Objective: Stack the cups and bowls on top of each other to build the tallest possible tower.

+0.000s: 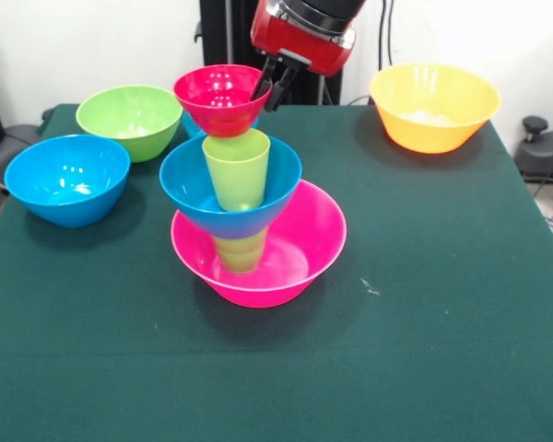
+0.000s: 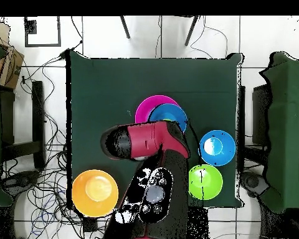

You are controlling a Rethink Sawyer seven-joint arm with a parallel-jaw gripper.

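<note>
The tower stands mid-table in the front view. Its base is the wide pink bowl, with a green cup in it. On that cup rests a blue bowl holding a second green cup. A small red bowl is held just above that cup's mouth. My gripper comes down at the red bowl's right rim, with one finger inside the rim and one outside, shut on it. From overhead, the arm hides the red bowl and the gripper.
A green bowl and a loose blue bowl stand at the left of the front view. The orange bowl is at the far right. A small blue bowl peeks out behind the tower.
</note>
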